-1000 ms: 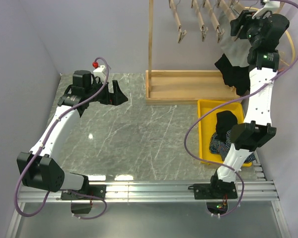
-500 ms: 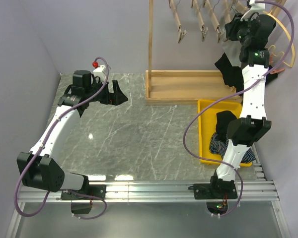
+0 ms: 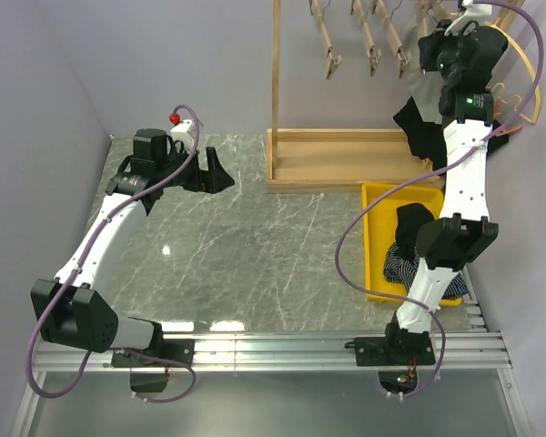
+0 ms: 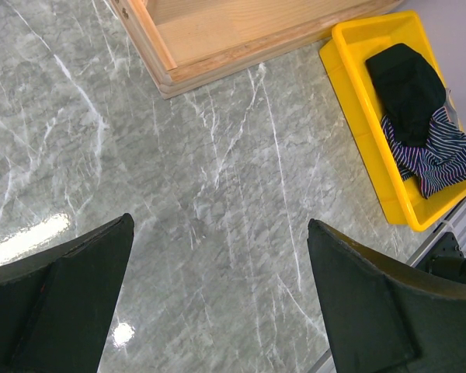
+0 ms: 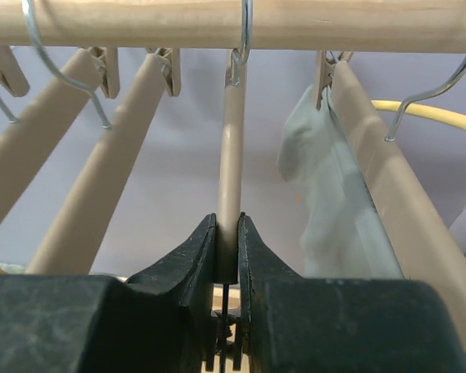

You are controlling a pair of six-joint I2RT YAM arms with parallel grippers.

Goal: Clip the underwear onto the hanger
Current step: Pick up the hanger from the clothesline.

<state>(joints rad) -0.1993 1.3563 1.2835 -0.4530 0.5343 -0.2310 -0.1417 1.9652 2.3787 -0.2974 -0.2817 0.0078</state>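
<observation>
At the upper right of the top view, the right gripper (image 5: 227, 237) pinches one hanger (image 5: 231, 148) arm, other hangers (image 5: 128, 163) crowding both sides under the rail (image 5: 140, 19). Underwear (image 4: 419, 116) lies in the yellow bin (image 4: 349, 85) at the counter's (image 4: 217, 140) right edge. Upper left, the left gripper (image 4: 219, 233) hangs spread wide over marble, well apart from the bin.

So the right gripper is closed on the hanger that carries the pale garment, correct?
Not quite. The right wrist view shows the right gripper closed on a different hanger bar; the pale garment hangs on the neighbouring hanger.
</observation>
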